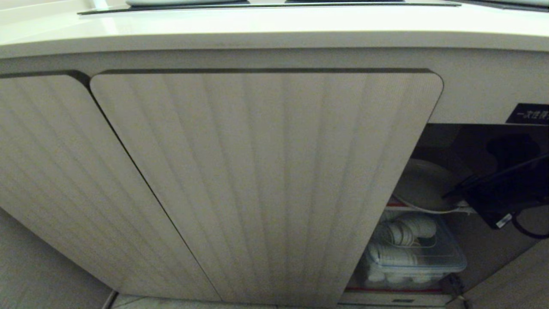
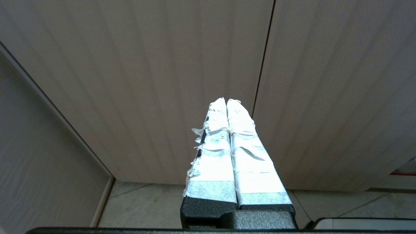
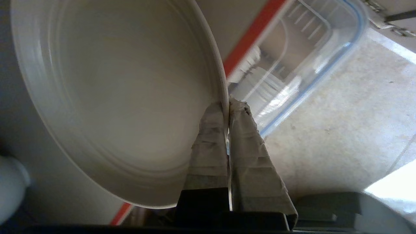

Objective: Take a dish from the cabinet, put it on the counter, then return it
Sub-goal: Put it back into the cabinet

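**Plate in my right fingers, at the open cabinet bay**

- Right gripper (image 3: 227,105): my taped fingers (image 3: 208,143) are pinching the rim of the plate (image 3: 123,97), one on each face. In the head view I see the arm as a dark shape at the open right bay.
- Plate: cream, round, low rim. In the head view it (image 1: 422,184) sits tilted at the mouth of the open bay, above the clear plastic box (image 1: 411,253).
- Clear plastic box: blue-edged, on the cabinet's lower level, holding stacked white pieces I cannot make out.
- Cabinet (image 1: 266,184): ribbed beige doors with rounded corners; the two on my left are closed. A small black label (image 1: 529,115) sits above the open bay.
- Desk (image 1: 257,25): pale top above the doors, with a dark inset panel at its back.
- Left gripper (image 2: 226,102): fingers pressed together, holding nothing, facing a closed door just above the tiled floor (image 2: 146,208).
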Robot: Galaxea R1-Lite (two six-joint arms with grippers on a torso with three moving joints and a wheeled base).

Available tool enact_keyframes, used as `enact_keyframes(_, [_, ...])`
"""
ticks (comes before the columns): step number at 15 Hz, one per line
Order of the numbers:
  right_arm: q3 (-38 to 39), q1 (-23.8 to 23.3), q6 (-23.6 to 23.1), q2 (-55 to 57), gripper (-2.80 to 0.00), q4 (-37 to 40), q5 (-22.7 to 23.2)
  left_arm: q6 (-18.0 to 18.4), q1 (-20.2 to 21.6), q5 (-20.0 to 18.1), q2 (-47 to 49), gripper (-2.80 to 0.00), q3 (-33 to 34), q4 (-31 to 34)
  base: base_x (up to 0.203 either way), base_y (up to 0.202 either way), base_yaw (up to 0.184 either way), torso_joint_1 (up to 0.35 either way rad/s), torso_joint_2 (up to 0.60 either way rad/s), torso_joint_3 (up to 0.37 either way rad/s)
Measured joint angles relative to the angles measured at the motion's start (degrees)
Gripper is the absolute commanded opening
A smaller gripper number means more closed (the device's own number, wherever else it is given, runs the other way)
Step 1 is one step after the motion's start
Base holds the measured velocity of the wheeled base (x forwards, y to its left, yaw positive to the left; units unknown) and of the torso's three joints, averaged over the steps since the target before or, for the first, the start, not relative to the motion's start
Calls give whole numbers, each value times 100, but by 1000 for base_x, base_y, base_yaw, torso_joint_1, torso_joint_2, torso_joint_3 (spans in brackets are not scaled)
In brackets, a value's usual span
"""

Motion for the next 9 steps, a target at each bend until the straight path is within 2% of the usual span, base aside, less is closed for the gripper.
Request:
enact_keyframes(4, [-178,96,132,159,-280,3,-243,0,0,0,0,-280,0,0,0,0,0,0,0,0])
enact_keyframes(9, [-324,187,225,307,-280,-2,-288,-1,0,0,0,-280,0,0,0,0,0,0,0,0])
